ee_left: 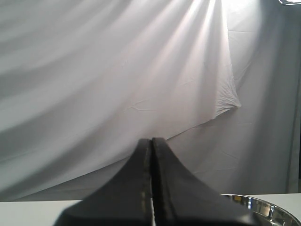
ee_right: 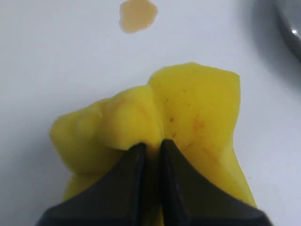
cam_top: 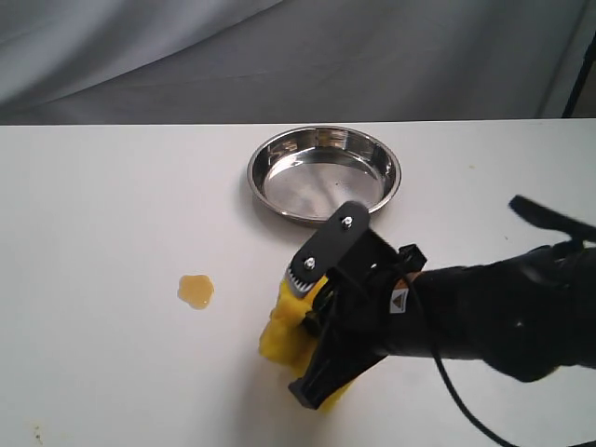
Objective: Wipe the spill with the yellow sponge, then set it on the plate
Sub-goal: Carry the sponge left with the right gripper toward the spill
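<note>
The right gripper (ee_right: 151,147) pinches the yellow sponge (ee_right: 197,108) tightly above the counter (cam_top: 93,205), near the spill (cam_top: 196,291) but not touching it. The plate (cam_top: 279,186) sits apart. The left gripper (ee_left: 151,141) is closed, holding nothing.

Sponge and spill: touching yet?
Apart. The right wrist view shows a strip of bare table between the sponge and the spill; the exterior view shows the same gap.
</note>
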You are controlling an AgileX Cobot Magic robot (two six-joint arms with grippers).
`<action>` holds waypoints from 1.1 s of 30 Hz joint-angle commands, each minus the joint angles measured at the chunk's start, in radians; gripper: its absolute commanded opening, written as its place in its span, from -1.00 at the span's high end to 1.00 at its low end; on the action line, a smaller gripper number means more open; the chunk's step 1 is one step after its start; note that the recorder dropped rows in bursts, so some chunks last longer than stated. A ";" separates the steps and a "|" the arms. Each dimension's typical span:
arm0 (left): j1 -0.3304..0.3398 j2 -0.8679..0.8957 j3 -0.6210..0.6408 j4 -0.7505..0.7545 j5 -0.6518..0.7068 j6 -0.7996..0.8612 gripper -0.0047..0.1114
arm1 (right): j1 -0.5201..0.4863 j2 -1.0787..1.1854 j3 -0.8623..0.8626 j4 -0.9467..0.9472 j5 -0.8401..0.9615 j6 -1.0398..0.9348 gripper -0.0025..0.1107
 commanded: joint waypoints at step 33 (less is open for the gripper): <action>-0.005 -0.004 -0.001 -0.004 -0.007 -0.002 0.92 | 0.098 0.553 -0.620 0.019 0.138 -0.004 0.96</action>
